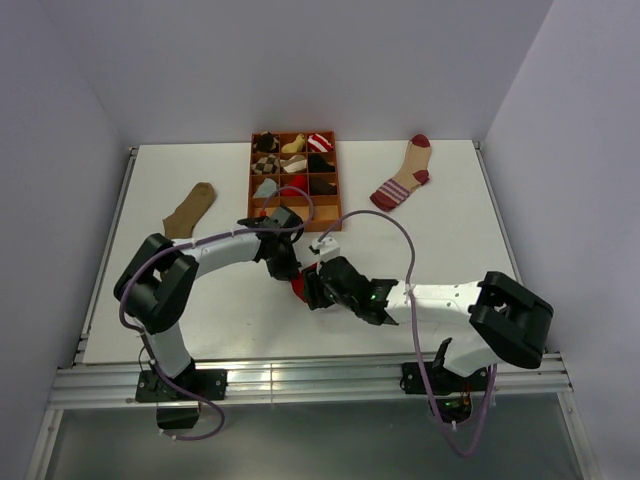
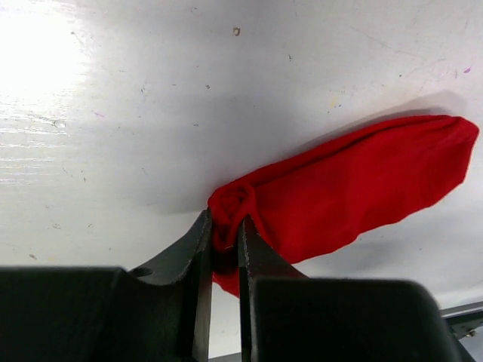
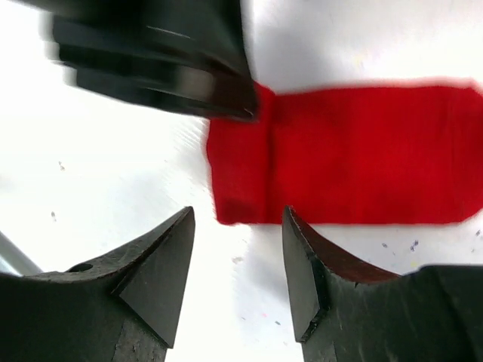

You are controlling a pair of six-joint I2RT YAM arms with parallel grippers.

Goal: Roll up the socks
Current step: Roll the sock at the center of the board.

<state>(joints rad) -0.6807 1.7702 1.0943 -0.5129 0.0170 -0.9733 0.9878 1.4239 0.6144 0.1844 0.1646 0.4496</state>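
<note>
— At mid-table, just ahead of the arm bases, what's lying there?
— Red sock [image 1: 297, 289], on the table [image 1: 450, 250]. From above, the two grippers cover most of it; only a bit of red shows between them.
— Left gripper [image 2: 225, 226]?
— Clamped on the red sock. Its wrist view shows a bunched end of the fabric pinched between the two fingers, with the rest of the sock stretching away to the right on the table.
— Right gripper [image 3: 238, 226]?
— Spread wide, holding nothing. It hangs at the sock's near edge, close to one end. In its wrist view the sock runs off to the right past the fingertips, a crease crosses it near that end, and the left gripper shows blurred at the far edge, upper left.
— Are the right fingers touching the fabric?
— Cannot tell.
— The other socks?
— Brown sock [image 1: 190, 209] lies flat toward the left side, well apart from both grippers. Striped sock [image 1: 403, 175] lies at the far right, beside the tray [image 1: 336, 170].
— And the tray?
— Orange, at the far edge, its compartments holding small bundles.
</note>
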